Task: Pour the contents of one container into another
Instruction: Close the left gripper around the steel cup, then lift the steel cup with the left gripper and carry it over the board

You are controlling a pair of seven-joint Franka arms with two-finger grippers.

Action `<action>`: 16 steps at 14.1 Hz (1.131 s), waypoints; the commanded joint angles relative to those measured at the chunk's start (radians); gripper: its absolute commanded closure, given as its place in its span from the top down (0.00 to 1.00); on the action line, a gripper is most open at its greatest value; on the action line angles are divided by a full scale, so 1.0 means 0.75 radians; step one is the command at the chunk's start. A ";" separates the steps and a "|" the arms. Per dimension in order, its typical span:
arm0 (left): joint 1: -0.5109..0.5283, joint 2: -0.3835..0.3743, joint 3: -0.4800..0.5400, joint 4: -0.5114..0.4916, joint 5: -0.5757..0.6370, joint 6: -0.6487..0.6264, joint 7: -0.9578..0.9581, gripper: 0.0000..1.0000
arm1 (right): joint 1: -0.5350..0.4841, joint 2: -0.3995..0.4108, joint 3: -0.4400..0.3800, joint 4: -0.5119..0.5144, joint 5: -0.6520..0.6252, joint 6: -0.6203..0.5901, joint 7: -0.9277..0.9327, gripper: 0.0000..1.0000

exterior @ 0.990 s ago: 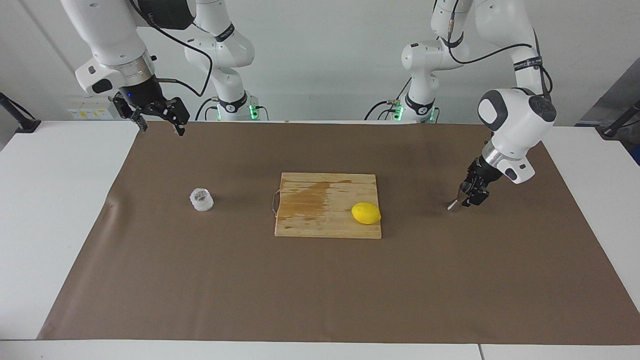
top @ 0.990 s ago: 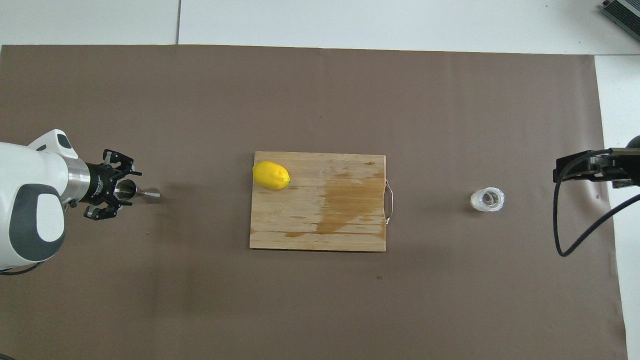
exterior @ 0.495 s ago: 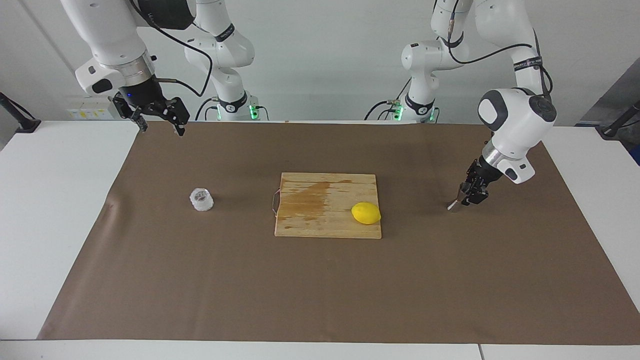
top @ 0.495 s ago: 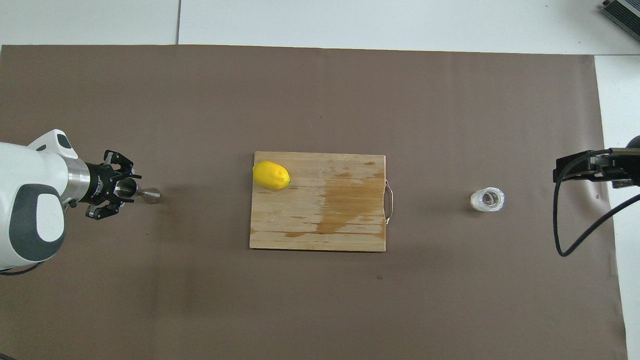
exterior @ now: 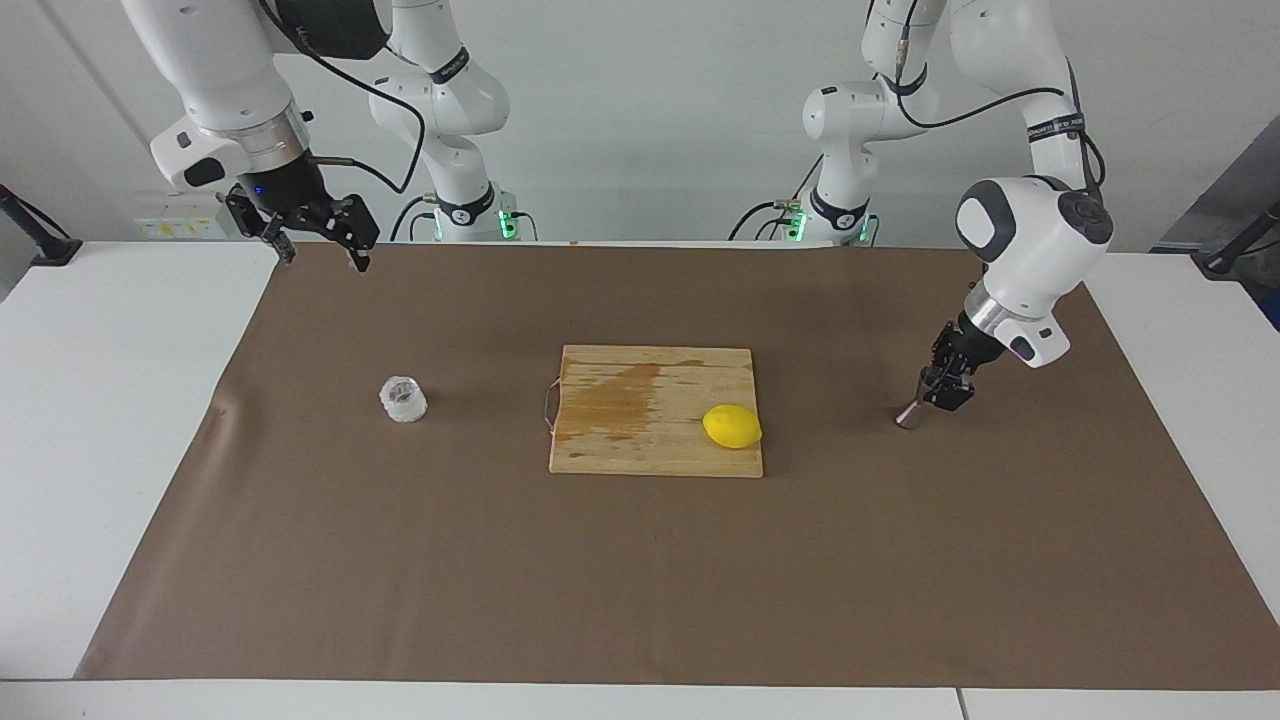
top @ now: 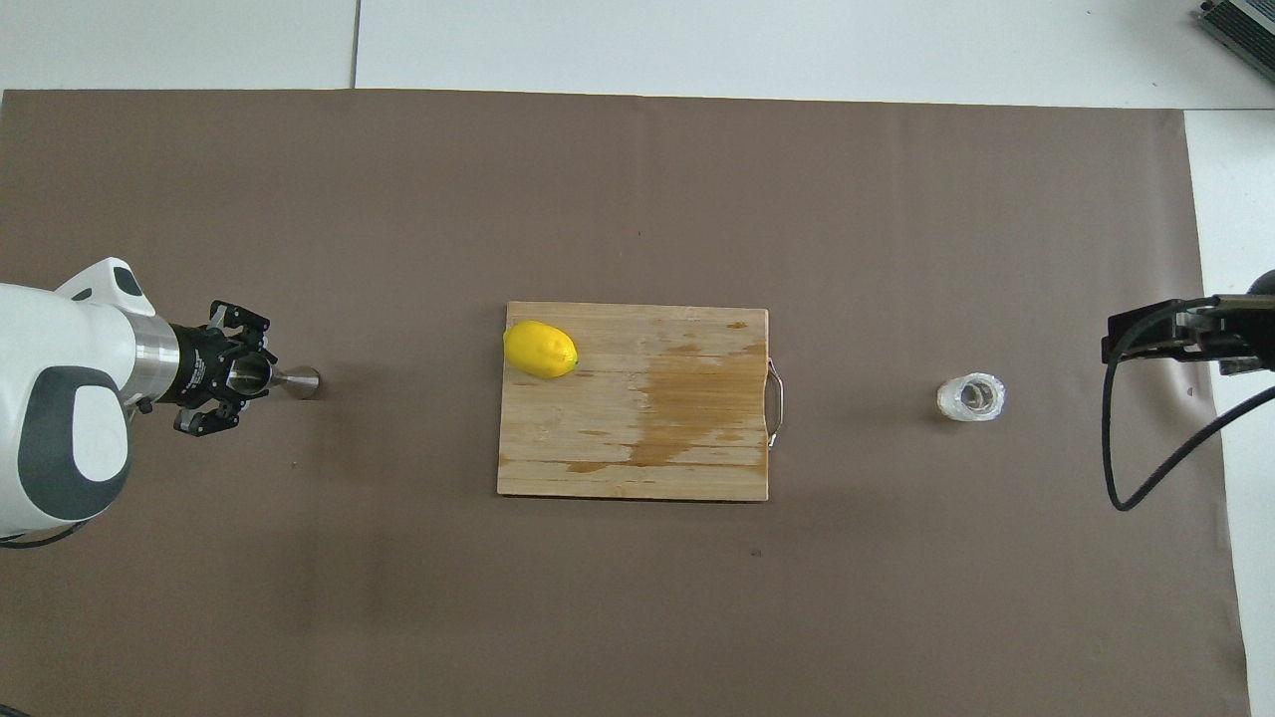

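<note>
The clear faceted glass (exterior: 403,399) stands upright on the brown mat toward the right arm's end (top: 970,397). Toward the left arm's end, the steel jigger (exterior: 910,414) stands upright on the mat. My left gripper (exterior: 941,386) is shut on the jigger's upper cone (top: 244,376). My right gripper (exterior: 315,238) waits open, raised over the mat's right-hand edge, with nothing between its fingers; only its edge (top: 1146,335) shows in the overhead view.
A wooden cutting board (exterior: 640,390) with a wet stain and a metal handle lies mid-table (top: 637,438). A yellow lemon (exterior: 731,426) rests on its corner toward the left arm (top: 540,350). The brown mat (exterior: 640,580) covers most of the white table.
My left gripper's fingers have closed on the jigger, and the jigger has shifted slightly with the hand. The right arm, glass, board and lemon have not moved.
</note>
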 commanded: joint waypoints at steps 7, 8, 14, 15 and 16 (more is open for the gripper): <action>-0.104 0.052 -0.004 0.346 -0.031 -0.376 -0.146 0.00 | -0.008 -0.007 0.002 -0.002 0.019 -0.012 -0.024 1.00; -0.142 0.058 -0.004 0.383 -0.019 -0.396 -0.226 0.00 | -0.008 -0.007 0.002 -0.004 0.019 -0.012 -0.024 1.00; -0.484 0.085 -0.012 0.538 0.069 -0.472 -0.672 0.00 | -0.008 -0.007 0.002 -0.004 0.019 -0.012 -0.024 1.00; -0.523 0.089 -0.012 0.563 0.069 -0.474 -0.735 0.00 | -0.008 -0.007 0.002 -0.004 0.019 -0.012 -0.024 1.00; -0.566 0.101 -0.012 0.575 0.069 -0.470 -0.789 0.00 | -0.008 -0.007 0.002 -0.004 0.019 -0.014 -0.024 1.00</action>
